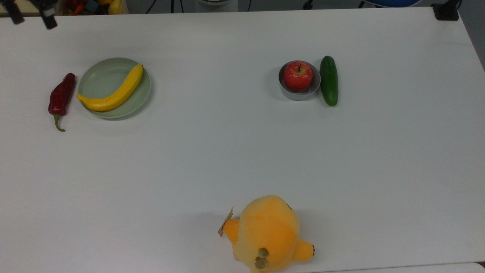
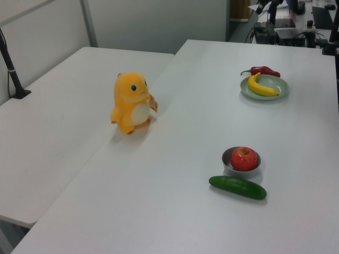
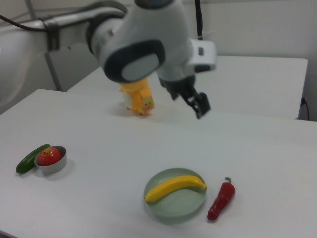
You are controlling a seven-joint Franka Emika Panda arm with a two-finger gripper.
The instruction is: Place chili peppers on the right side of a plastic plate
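On the table [image 1: 242,159], nearest the top view's bottom edge, stood an orange plush [image 1: 267,233] with a small tag at its side; I could read no writing on it. Farther back, toward the top view's right, a grey bowl [image 1: 291,93] held a red apple [image 1: 298,76], and a cucumber [image 1: 329,80] lay touching the bowl's right side. Toward the top view's left, the plate [image 1: 100,77], pale sage green, round and shallow, held a banana [image 1: 113,93] lying across it, its tips reaching the rim. The chili [image 1: 60,96] lay flat on the table just beside the plate, on the top view's left and the right view's right, not on it. It was dark red, glossy and wrinkled, long and narrow, with a thin curved green stem pointing toward the near edge. My gripper [image 3: 198,103] hung high above the table, well apart from chili and plate, fingers [image 1: 48,21] spread and holding nothing.
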